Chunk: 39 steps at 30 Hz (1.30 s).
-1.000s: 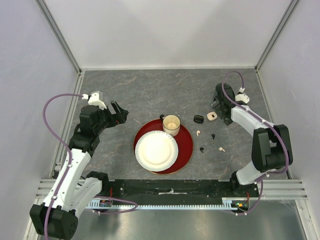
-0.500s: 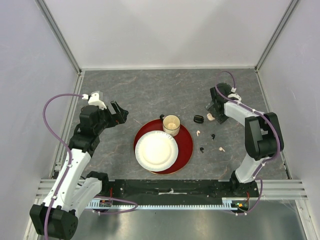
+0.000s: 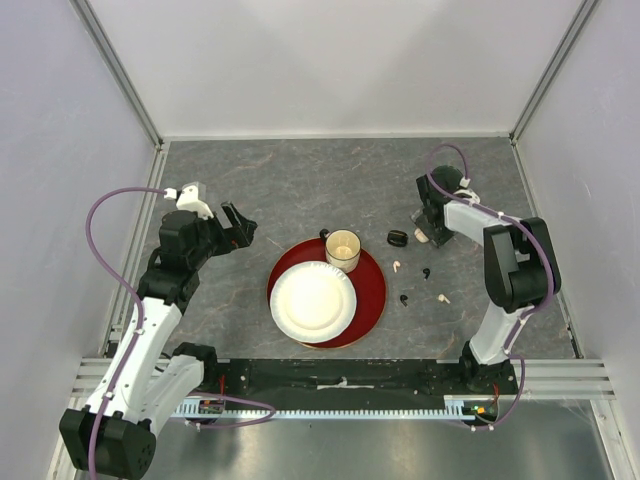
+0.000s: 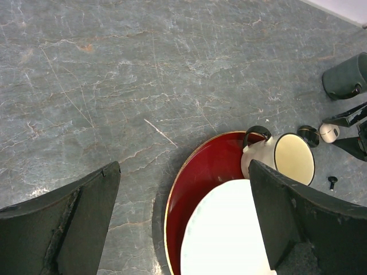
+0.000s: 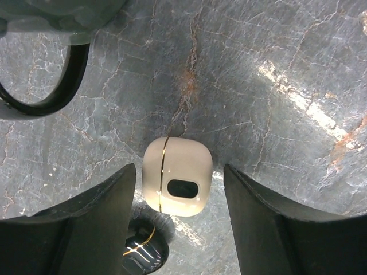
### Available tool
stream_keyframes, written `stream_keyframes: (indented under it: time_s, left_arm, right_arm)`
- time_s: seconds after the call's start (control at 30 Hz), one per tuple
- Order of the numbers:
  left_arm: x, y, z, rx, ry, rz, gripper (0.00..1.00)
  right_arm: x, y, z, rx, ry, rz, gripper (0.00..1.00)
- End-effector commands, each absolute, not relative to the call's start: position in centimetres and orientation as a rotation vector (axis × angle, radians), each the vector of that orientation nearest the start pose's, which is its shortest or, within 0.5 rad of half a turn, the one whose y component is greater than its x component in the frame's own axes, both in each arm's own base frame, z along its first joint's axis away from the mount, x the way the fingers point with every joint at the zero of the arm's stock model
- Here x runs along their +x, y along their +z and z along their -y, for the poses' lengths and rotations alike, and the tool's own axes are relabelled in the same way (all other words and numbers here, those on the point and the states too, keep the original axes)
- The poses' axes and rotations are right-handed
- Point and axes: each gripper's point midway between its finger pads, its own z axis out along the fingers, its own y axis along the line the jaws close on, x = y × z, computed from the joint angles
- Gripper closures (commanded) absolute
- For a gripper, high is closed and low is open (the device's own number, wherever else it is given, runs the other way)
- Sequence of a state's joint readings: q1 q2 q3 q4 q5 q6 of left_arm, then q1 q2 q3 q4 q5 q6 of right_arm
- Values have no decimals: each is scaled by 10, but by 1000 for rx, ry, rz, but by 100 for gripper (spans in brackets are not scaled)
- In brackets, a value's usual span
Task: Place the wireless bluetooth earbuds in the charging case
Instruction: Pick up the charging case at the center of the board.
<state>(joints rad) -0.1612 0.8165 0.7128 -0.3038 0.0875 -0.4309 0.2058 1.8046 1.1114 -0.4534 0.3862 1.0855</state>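
Observation:
The white charging case [image 5: 178, 183] lies shut on the table between the fingers of my open right gripper [image 5: 179, 172], which touch nothing. In the top view the right gripper [image 3: 428, 222] half hides this case [image 3: 421, 236]. A black case [image 3: 398, 238] lies just left of it and also shows in the right wrist view [image 5: 140, 252]. Two white earbuds [image 3: 397, 266] [image 3: 443, 297] and two black earbuds [image 3: 427, 271] [image 3: 404, 298] lie loose on the table nearer the arm bases. My left gripper [image 3: 238, 228] is open and empty, far to the left.
A red tray [image 3: 372, 290] holds a white plate [image 3: 313, 301] and a cream cup [image 3: 343, 248] with a black handle. In the left wrist view the tray [image 4: 200, 183] and the cup [image 4: 287, 157] sit ahead of the open left gripper [image 4: 184, 169]. White walls enclose the table.
My right arm has moved left and down and its gripper has come over the white case, now straddling it. The left arm has not moved.

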Motion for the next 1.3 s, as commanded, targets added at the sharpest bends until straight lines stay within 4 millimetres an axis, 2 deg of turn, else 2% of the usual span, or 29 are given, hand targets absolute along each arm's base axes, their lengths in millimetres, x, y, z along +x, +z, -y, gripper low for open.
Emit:
stream_keyframes:
  time_s: [0.0,0.27,0.43,0.57,0.67,0.7,0.87,0.93,0.97,1.07,1.27]
  left_arm:
    - [294,212,85,-220,-503,-1968,0]
    - [294,213,86,-215,-506,-1969,0]
    - [294,211,86,-217,-508,-1977,0]
    - [293,212,90,-191,-530,-1978,0]
    - [292,216,95,-160,-553,-1974,0]
    - [292,217,95,-165,-557,-1971,0]
    - [292,223,99,-150,-588,-1938,0]
    - [293,228,102,-123,-600,-1911,0]
    - [293,229,102,-121,-602,-1900,0]
    - [293,231,102,-125,-610,-1872,0]
    - [288,238,107,-85,-647,-1832,0]
  right_arm:
    - [402,25,-48,1222,-79,-2250,30]
    - [398,22,-42,1231,-116,-2240,30]
    - [395,18,-43,1235,-121,-2247,35]
    - [395,17,-45,1238,-109,-2258,42]
    - [395,19,-45,1233,-102,-2256,51]
    - [395,20,-44,1232,-101,-2255,57]
    - [398,34,-49,1192,-42,-2243,65]
    - [400,43,-56,1177,25,-2235,72]
    - [397,42,-57,1164,37,-2241,79]
    - [400,58,-64,1136,133,-2211,90]
    - [398,95,-87,1061,348,-2175,98]
